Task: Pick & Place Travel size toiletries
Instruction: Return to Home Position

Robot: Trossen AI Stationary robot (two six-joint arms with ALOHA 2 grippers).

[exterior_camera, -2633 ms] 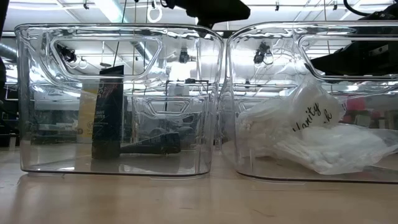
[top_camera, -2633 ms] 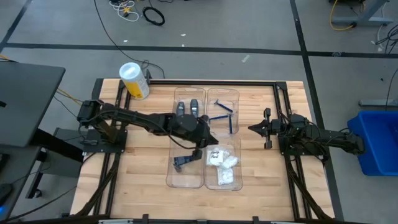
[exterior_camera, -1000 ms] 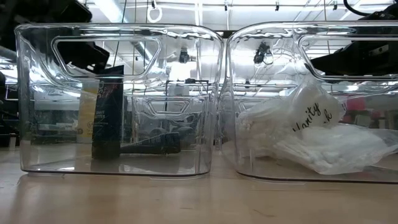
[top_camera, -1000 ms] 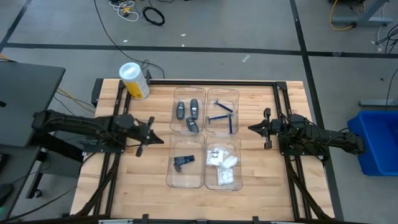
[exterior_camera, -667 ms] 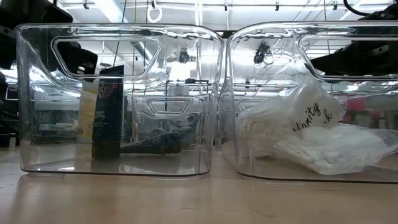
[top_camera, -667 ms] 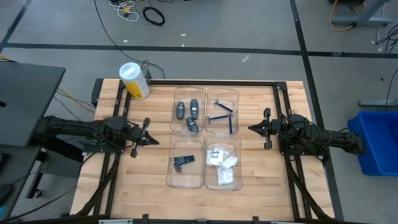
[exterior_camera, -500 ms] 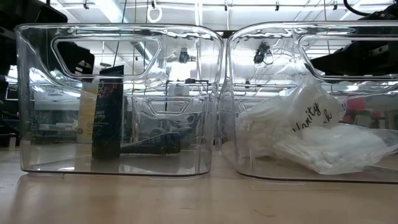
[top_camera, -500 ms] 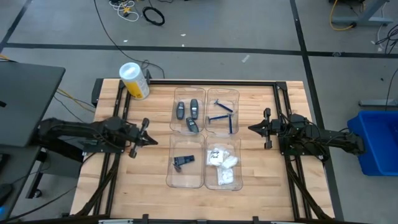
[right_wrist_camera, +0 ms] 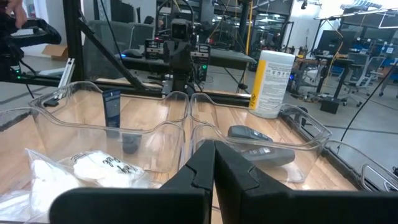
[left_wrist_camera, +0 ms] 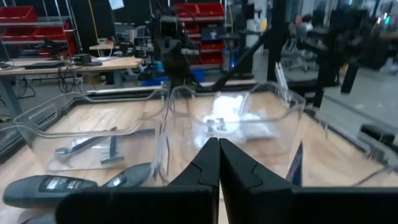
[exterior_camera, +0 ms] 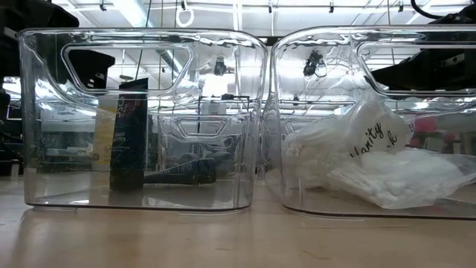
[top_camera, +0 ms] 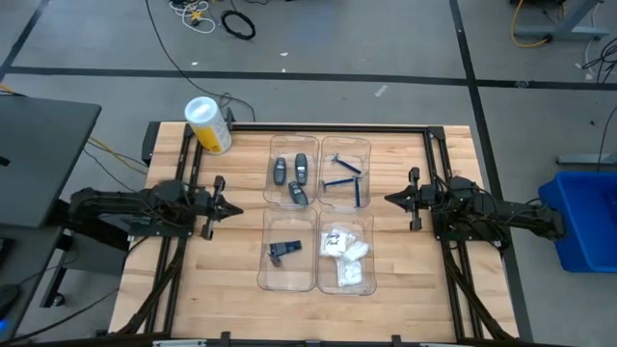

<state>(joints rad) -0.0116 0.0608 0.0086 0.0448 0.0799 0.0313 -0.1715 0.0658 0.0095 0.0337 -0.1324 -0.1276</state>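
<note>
Four clear bins (top_camera: 289, 275) sit in a two-by-two block mid tabletop (top_camera: 222, 289), with all the toiletries inside them.

**High view, left to right:**
- Left tool (top_camera: 234, 207) is over bare wood left of the bins, fingers pressed together, holding nothing.
- Cylinder (top_camera: 208, 124) stands at the far left corner, well apart from the bins.
- Upper-left bin holds three grey tubes (top_camera: 294, 178).
- Lower-left bin holds two dark blue tubes.
- Upper-right bin holds the blue razors (top_camera: 347, 183).
- Lower-right bin holds the white packets (top_camera: 345, 253).
- Right tool (top_camera: 390, 200) is right of the bins, about level with the gap between the rows, fingers closed on nothing.
- Blue crate (top_camera: 588, 217) is on the floor at far right; cables (top_camera: 238, 23) lie on the floor beyond the tabletop.

Bin walls stand between each tool and the items.

**Low view:**
- The two near bins fill the frame.
- A dark tube lies low in the left one beside a dark upright tube (exterior_camera: 130, 134).
- The packets are heaped in the right one, and the print on one is partly lost in a fold.
- Grey tubes and razors cannot be made out through the stacked walls.

**Wrist views:** each tool's own fingers cover the lower middle, and items show plainly in the bins.
</note>
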